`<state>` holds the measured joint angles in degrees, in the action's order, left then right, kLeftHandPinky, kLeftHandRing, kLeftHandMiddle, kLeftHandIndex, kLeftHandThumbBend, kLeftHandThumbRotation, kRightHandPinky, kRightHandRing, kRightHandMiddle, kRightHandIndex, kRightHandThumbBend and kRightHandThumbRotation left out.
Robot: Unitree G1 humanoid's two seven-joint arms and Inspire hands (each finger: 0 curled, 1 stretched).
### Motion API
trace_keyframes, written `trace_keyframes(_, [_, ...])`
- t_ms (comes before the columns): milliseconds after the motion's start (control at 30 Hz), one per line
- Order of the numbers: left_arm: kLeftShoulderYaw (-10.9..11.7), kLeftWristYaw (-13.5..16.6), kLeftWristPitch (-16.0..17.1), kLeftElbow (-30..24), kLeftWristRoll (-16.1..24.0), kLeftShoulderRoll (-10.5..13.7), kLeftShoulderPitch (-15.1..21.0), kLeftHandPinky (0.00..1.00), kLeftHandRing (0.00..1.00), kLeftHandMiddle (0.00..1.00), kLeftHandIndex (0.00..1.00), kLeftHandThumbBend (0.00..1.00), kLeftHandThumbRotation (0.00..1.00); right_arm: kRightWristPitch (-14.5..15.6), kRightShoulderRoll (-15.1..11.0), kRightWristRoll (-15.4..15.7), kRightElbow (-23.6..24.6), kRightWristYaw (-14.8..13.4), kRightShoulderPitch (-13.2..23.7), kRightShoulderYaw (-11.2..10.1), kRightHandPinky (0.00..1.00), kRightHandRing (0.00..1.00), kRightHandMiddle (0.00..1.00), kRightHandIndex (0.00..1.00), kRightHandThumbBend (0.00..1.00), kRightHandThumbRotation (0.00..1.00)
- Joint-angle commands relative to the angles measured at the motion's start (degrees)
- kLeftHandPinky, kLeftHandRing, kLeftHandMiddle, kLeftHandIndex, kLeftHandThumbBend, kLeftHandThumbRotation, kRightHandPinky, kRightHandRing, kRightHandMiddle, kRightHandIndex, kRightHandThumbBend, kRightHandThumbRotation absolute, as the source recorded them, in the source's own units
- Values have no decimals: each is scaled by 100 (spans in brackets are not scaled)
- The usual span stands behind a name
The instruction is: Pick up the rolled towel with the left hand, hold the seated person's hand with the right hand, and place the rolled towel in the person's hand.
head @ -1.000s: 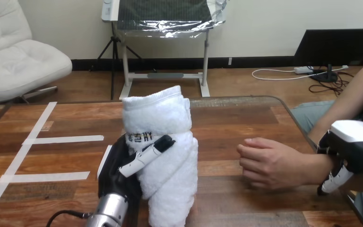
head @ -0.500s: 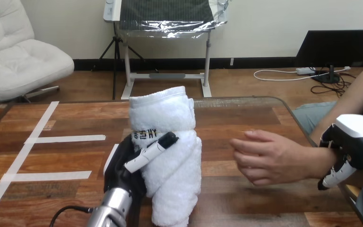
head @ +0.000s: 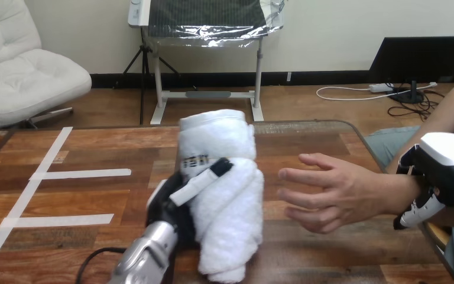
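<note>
Your left hand is wrapped round the rolled towel; right hand curls over the person's wrist. Remaining: towel into the person's hand, open just beside.

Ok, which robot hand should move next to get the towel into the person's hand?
Left. The left robot hand grips the rolled towel, held just beside the person's hand, whose fingers are spread. The right robot hand is curled round the person's wrist, steadying it.
</note>
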<state>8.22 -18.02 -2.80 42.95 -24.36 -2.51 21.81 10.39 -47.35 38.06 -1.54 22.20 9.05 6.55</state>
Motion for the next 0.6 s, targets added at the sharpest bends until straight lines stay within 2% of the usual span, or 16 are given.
trace_keyframes(0, [40, -5, -81, 414, 80, -173, 979, 35, 38, 44, 47, 96, 2, 159, -35, 17, 411, -139, -29, -313, 30, 40, 50, 50, 80, 0])
trace_keyframes(367, [-42, -81, 19, 985, 282, -318, 1533, 36, 39, 45, 48, 95, 4, 308, 29, -133, 963, -91, -163, -578, 28, 37, 46, 51, 81, 0])
trace_keyframes(567, [17, -132, 9, 1197, 288, -456, 1787, 36, 40, 46, 49, 95, 4, 420, 16, -152, 1224, -14, -182, -643, 27, 35, 44, 51, 80, 0])
